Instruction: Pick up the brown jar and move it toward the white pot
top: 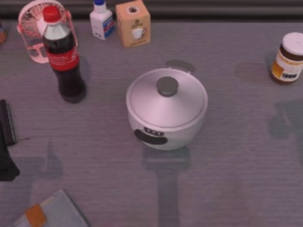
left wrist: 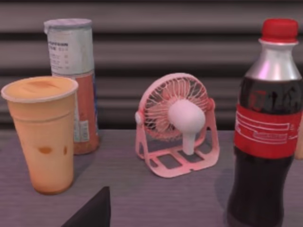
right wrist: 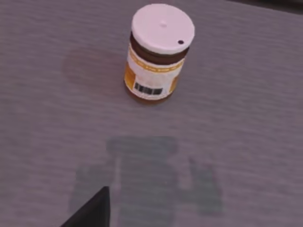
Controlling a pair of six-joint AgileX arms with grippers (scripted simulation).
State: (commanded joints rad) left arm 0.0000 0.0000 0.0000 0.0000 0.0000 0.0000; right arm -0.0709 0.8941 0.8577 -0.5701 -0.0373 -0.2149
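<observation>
The right gripper itself cannot be made out from above; its wrist view shows only a dark finger tip (right wrist: 90,210) at the frame edge, so whether the fingers stand apart or together cannot be told. Ahead of that tip, well apart from it, the brown jar (right wrist: 157,54) stands upright on the table (right wrist: 246,118), white lid on, barcode label facing the camera, nothing touching it. Between tip and jar lies a blurred grey shadow on the surface. In the top view the jar (top: 287,59) sits at the table's right edge, partly cut off by the frame, well apart from the white pot (top: 166,109), which stands mid-table with lid seated and grey knob up. The left arm is parked at the left edge, seen only as a dark mass (top: 7,142); its finger state likewise cannot be told. Ahead of its camera stand an orange cup (left wrist: 41,132), a tall can (left wrist: 73,82) behind it, a pink fan (left wrist: 177,124) and a cola bottle (left wrist: 265,127) cut off at the frame's base. Further back in the top view are a small white bottle (top: 102,20) and a tan box (top: 133,22). A grey object with an orange tab (top: 47,213) is cropped at the near edge. The table is grey-purple, finely ribbed; a dark slatted wall backs it.
</observation>
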